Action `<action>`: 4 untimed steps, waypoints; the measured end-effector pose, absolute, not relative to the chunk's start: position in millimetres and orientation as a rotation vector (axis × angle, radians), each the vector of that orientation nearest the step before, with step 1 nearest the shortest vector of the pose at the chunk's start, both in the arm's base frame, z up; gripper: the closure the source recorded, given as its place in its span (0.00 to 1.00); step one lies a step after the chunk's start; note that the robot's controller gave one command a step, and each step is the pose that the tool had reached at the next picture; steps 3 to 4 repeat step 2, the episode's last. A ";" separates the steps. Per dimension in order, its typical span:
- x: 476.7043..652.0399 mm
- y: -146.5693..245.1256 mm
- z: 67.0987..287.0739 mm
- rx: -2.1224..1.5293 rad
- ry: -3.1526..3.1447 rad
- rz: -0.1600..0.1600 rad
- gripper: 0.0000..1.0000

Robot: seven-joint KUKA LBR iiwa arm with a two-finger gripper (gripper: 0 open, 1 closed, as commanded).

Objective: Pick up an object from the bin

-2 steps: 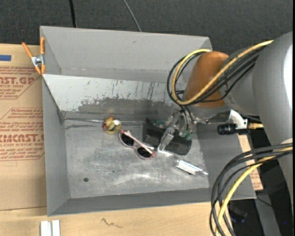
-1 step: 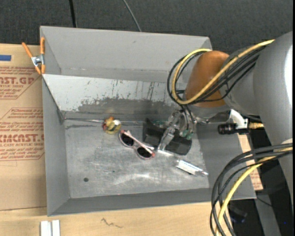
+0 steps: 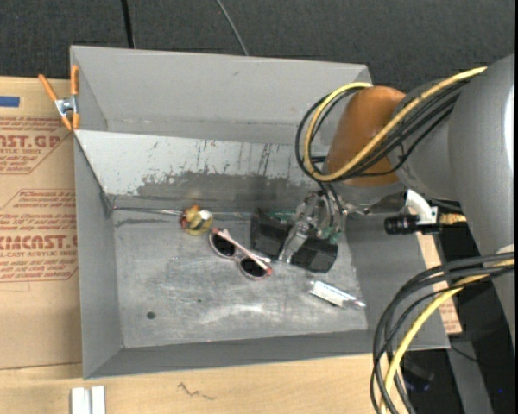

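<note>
Grey metal walls slope down to the scratched floor of the bin (image 3: 155, 304), and the few things in it lie spread from left of the middle across to the right. The gripper (image 3: 295, 241) hangs low there, under the orange cover and cable loops of the wrist, right at a black block (image 3: 318, 256) and just beside a second dark piece (image 3: 266, 228) on its left. From where I stand I cannot tell whether it is open or closed, nor whether it has hold of anything.

The black block looks to me like the thing to take. It seems boxy and stiff, with flat sides and a dull surface that should not slip much. I would guess it is light, though nothing shows its weight. A hold across two opposite flat sides, near the middle, looks safest, because a grip at a corner could let it twist out.

Pink-and-white sunglasses (image 3: 239, 255) lie just left of the gripper, slanting across the floor. They would be harder to lift, being thin, smooth and easy to bend or scratch, and the bridge is the only firm spot. A small yellow and red ball (image 3: 196, 220) sits further left, near the back wall, and would likely roll. A white strip (image 3: 334, 295) lies flat nearer the front, too low to pinch easily.
</note>
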State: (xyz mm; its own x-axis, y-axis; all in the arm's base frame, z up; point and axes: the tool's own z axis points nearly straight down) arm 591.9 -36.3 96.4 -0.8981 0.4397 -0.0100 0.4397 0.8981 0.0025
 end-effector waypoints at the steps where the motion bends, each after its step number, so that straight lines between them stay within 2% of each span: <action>1: 590.5 -36.1 112.8 0.708 3.058 -0.001 1.00; 2: 589.1 -35.5 131.6 0.708 3.067 -0.002 1.00; 4: 589.1 -35.5 131.6 0.708 3.067 -0.002 1.00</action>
